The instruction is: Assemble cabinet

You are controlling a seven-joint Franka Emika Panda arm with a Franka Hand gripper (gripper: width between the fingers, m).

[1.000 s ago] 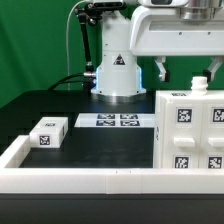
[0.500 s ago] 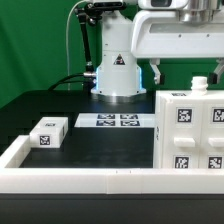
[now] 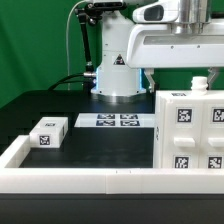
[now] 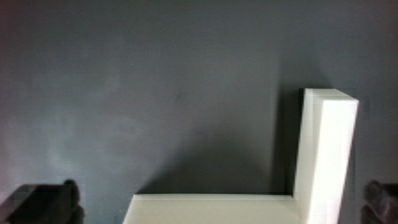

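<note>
- Exterior view: the cabinet (image 3: 188,132) stands upright on the desk (image 3: 100,143), close to the front edge and toward the corner on the exterior view's right, its tagged faces turned to the camera; that probably keeps the tags readable and leaves the top free for parts coming from above
- A small block sits near the desk edge on the exterior view's left, well apart from the cabinet, apparently parked within reach until its turn
- The marker board (image 3: 117,121) lies flat by the back edge, just in front of the robot base (image 3: 117,72)
- The hand (image 3: 181,72) hangs above the desk just behind the cabinet, touching nothing; how far its fingers stand apart is hard to read from here
- Wrist view: the two dark fingertips (image 4: 45,204) show at opposite sides, spread wide, with nothing gripped
- Between them a white side wall of the frame around the work area and a flat white face meet at a corner over the dark desk (image 4: 143,100); I judge the hand is only passing by this edge, spread open
</note>
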